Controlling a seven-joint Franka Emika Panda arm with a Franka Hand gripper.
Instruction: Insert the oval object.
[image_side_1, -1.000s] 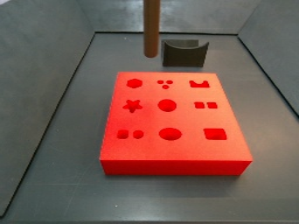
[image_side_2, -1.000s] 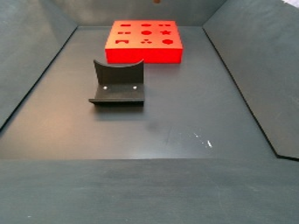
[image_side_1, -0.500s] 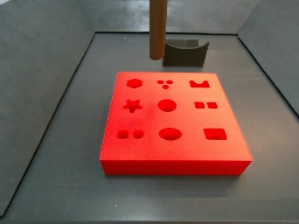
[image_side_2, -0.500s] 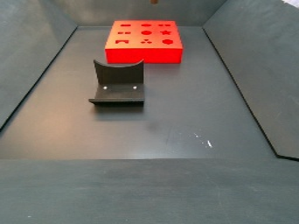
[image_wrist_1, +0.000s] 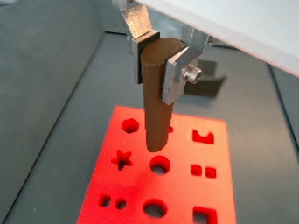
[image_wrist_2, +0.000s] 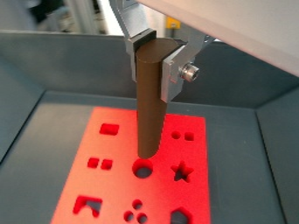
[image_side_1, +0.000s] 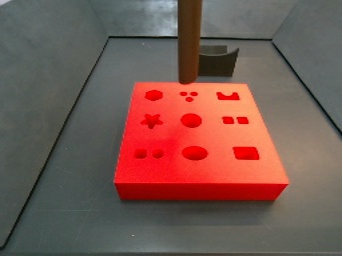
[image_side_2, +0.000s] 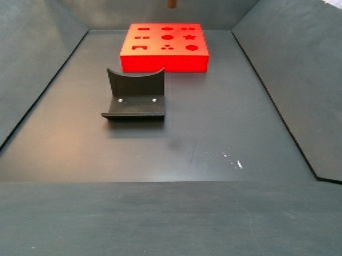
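The dark brown oval object (image_wrist_1: 155, 92) hangs upright, clamped between the gripper (image_wrist_1: 162, 54) fingers (image_wrist_1: 176, 74).

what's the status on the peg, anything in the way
Gripper shut on oval object, upright above red block. Not yet inserted. Nothing blocking the holes; fixture stands apart.

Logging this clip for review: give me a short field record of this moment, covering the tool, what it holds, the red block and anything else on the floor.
tool: the tool is above the red block, its silver fingers clamped on the peg's top
held piece: the oval object, dark brown, hanging upright
insertion: not yet done; peg tip above the block's top face
target: the red block, shaped holes in its top
other: the fixture on the floor, apart from the block
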